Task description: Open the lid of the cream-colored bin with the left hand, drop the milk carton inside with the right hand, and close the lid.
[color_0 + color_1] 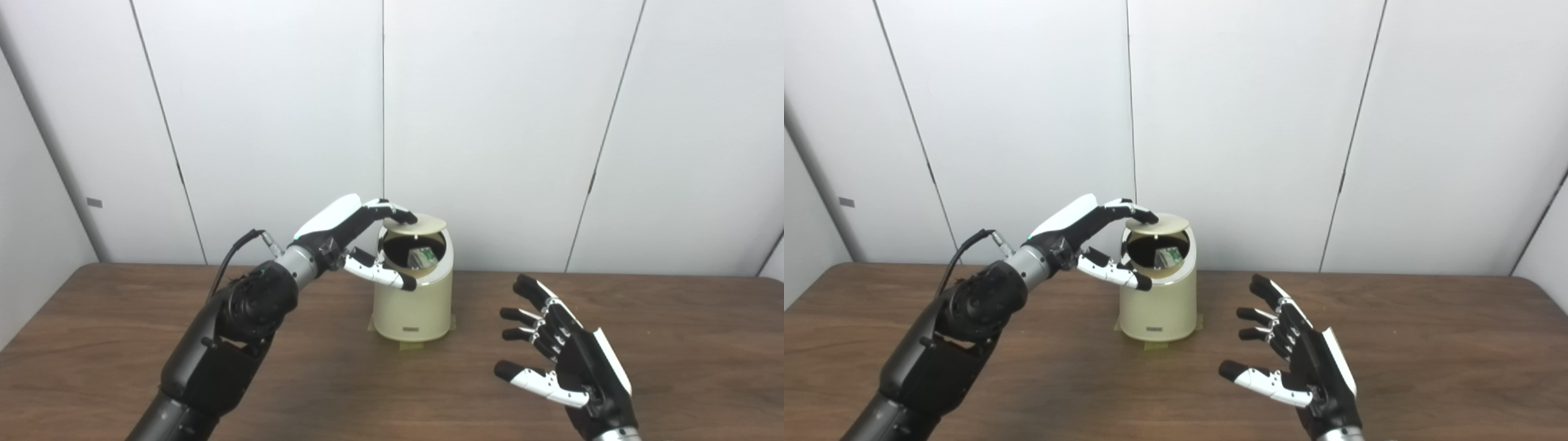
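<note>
A dark brown wood-grain tabletop [674, 343] runs up to a white panelled wall. A cream-colored bin [413, 306] stands upright near its middle, toward the back edge, with tape strips [411, 345] showing beneath its base.

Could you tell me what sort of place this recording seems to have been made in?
Probably a lab or test room, not a home: plain white wall panels behind a bare wooden table, and a cream bin fixed down with tape, its lid raised under the left hand.
</note>
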Tool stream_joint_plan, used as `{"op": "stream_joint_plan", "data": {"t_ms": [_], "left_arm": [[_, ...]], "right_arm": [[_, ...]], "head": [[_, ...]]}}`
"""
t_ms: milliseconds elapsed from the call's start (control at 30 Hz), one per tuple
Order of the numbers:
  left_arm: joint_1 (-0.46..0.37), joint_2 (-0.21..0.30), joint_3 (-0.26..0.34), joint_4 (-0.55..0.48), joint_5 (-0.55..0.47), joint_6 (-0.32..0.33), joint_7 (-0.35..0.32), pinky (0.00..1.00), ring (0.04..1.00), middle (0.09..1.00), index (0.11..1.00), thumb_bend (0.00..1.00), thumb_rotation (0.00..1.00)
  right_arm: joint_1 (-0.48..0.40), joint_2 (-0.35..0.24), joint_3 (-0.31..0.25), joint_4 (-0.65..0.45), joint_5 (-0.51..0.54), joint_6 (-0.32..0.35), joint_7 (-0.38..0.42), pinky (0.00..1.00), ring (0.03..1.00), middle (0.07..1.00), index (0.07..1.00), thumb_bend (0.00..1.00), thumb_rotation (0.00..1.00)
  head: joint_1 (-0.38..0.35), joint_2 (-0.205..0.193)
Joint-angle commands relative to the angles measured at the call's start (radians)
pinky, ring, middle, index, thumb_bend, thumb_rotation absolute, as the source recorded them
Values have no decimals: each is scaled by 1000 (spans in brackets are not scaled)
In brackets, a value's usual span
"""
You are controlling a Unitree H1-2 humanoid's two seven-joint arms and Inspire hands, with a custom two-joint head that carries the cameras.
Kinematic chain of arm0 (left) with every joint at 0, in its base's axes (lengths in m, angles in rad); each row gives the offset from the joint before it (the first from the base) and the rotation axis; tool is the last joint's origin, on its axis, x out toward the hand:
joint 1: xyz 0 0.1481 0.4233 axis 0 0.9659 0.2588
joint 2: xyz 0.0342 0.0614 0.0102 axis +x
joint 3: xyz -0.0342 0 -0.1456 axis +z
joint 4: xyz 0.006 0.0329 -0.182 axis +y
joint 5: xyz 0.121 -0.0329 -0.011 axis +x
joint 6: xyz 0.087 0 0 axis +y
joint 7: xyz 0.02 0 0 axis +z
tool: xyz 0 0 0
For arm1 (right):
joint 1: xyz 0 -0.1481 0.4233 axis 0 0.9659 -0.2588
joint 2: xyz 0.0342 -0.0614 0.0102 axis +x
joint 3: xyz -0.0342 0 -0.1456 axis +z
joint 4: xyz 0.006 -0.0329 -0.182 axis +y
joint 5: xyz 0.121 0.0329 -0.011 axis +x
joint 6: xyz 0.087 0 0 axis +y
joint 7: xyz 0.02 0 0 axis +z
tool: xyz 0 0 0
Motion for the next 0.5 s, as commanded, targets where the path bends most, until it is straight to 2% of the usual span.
{"op": "stream_joint_plan", "data": {"t_ms": [0,467], "left_arm": [[-36,12,6,-47,-1,2,-6,1000,1000,864,818,943,337],[-8,27,-49,-54,86,-76,1,1000,1000,867,832,922,341]], "right_arm": [[-28,2,-2,-46,-5,-13,-6,644,767,897,877,800,282],[-26,17,4,-63,-10,3,-4,638,758,894,878,793,286]], "head": [[-1,1],[-12,12]]}}
